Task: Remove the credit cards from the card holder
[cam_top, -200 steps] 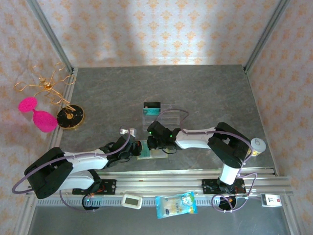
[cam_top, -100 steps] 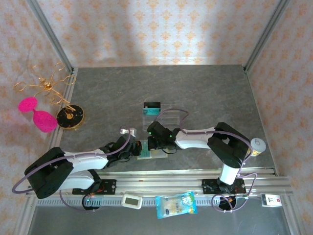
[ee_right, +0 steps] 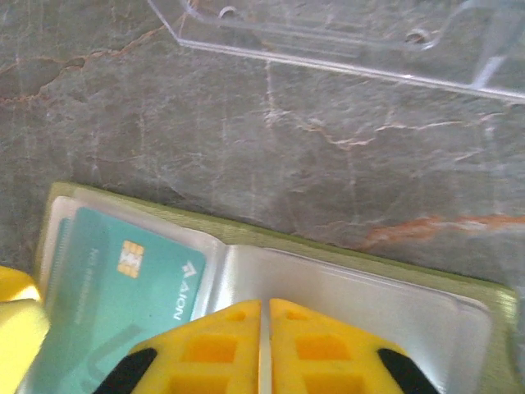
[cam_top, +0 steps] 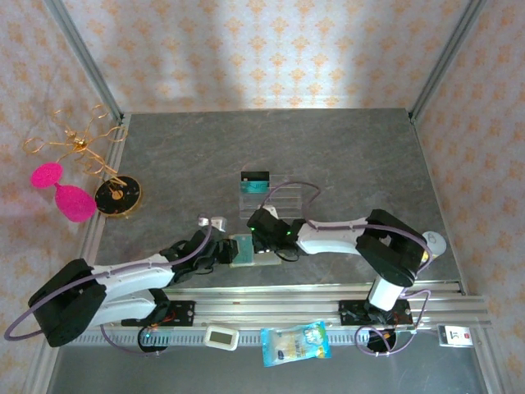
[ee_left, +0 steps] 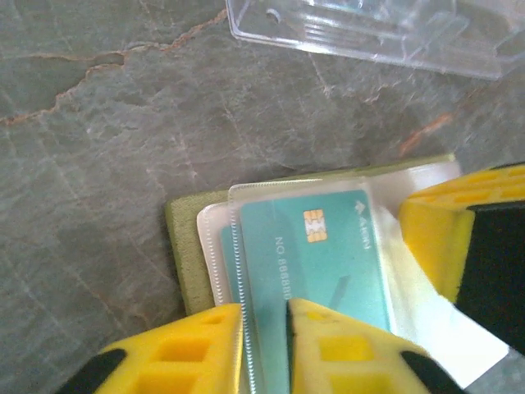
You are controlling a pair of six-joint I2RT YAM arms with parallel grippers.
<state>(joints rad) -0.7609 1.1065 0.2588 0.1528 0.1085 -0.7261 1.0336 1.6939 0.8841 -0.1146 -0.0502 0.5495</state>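
Observation:
The olive-yellow card holder lies open near the table's front edge. A teal credit card with a gold chip sits partly in its clear left pocket. My left gripper is slightly open around that card's near edge, the sleeve's ribbed edge also between the fingers. My right gripper is shut, its tips down on the clear right pocket of the card holder. The teal card lies left of it. Another teal card with a dark strip rests at the far end of the tray.
A clear plastic tray with compartments lies just beyond the card holder, also the tray and the tray. At far left stand a gold wire stand, pink pieces and a black-gold disc. A snack packet lies below the rail.
My left gripper has barely moved, and more teal shows at the card holder's left side. The right gripper has shifted slightly and stays on the card holder.

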